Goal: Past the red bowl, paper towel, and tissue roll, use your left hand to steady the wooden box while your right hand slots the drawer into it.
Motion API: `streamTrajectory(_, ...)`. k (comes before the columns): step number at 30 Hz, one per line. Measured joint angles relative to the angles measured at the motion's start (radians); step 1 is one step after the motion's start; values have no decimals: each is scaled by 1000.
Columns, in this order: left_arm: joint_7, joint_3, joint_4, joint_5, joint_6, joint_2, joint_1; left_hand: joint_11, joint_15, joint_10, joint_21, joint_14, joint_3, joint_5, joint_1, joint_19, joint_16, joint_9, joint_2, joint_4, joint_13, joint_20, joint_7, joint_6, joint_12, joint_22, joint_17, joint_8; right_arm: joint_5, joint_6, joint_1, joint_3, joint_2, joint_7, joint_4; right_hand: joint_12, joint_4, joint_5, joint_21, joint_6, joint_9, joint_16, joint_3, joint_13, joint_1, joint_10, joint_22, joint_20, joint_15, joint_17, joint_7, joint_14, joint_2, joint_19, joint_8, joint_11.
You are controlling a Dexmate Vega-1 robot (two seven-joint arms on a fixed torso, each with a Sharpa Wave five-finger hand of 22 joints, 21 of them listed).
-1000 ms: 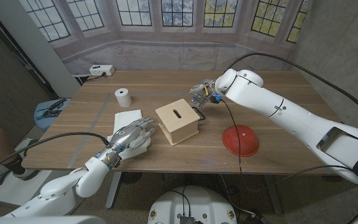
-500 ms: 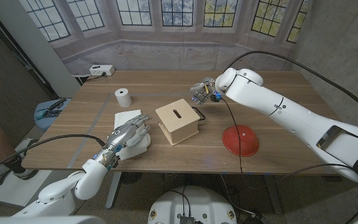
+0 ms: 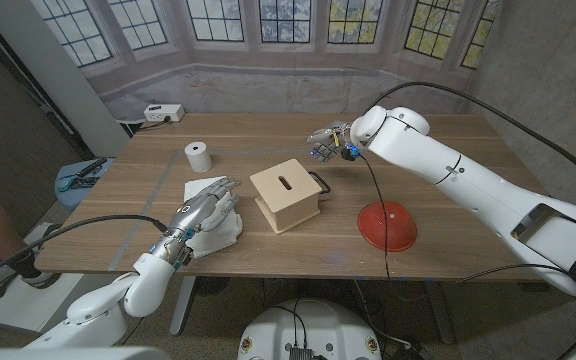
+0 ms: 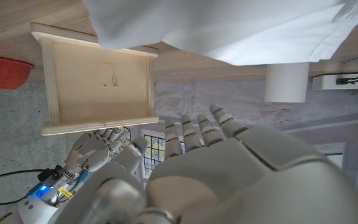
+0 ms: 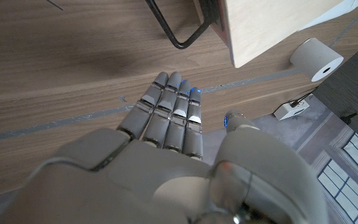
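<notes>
Sitting between both robot hands, wooden box [image 3: 286, 194] is untouched.

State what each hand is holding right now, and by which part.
Nothing is held. The left hand is over the paper towel, fingers apart. The right hand hangs empty beyond the wooden box.

left hand [image 4: 229, 168], wooden box [image 4: 98, 84], paper towel [image 4: 241, 28], tissue roll [image 4: 286, 82]

1 box [image 3: 285, 193], 1 bowl [image 3: 386, 224], 1 roll [image 3: 198, 156].
</notes>
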Motion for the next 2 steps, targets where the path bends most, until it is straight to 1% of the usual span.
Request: streamTrajectory(2,2,6,9,-4,-6,-4,-11,0,2,0,0,2,0,0,0,0,0,0,0,0,0,0,0,0,0,0,0,0,4,9,-7,10,2,-7,3,-4,-4,0,0,-6,0,-1,-4,0,0,-11,0,2,2,0,0,-17,0,-6,0,0)
